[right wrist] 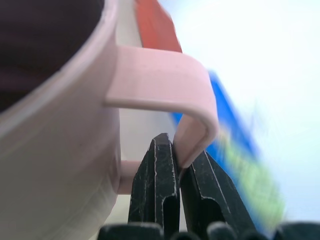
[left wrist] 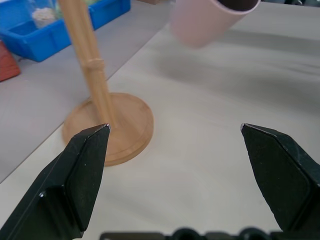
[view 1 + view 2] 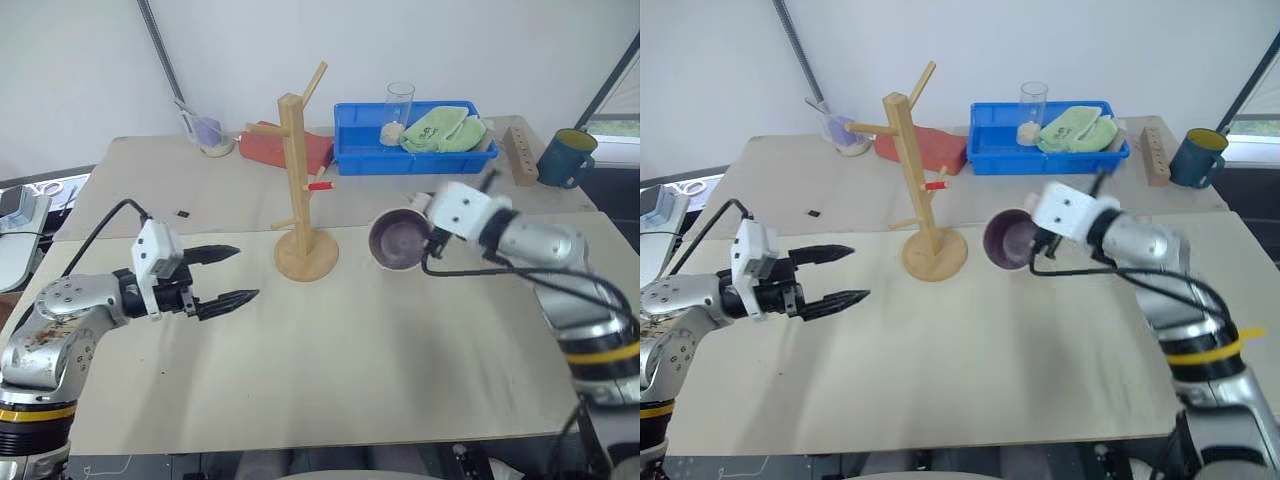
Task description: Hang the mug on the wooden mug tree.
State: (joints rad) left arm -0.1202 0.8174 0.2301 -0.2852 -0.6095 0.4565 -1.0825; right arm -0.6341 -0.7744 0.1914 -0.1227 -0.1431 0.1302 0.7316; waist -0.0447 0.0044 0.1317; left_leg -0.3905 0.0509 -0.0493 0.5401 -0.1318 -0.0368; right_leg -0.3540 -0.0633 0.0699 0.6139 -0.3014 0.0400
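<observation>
On a pale wooden table (image 3: 330, 370): mug (image 3: 398, 241) lifted clear, tipped on its side, pinched by the handle in the right gripper (image 1: 179, 165), just right of the mug tree (image 3: 300, 190), apparently to leave the loop free for a peg. Left gripper (image 3: 225, 275) spread wide, empty, near the base.

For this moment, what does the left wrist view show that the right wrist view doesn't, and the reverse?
Left wrist view alone: the wooden mug tree, its post and round base on the table, and the left tool with its fingers spread wide and nothing between them. Right wrist view alone: the right tool shut on the mug's handle, one finger inside the loop, the other outside. Both show the mug, the blue tray and the red item.
</observation>
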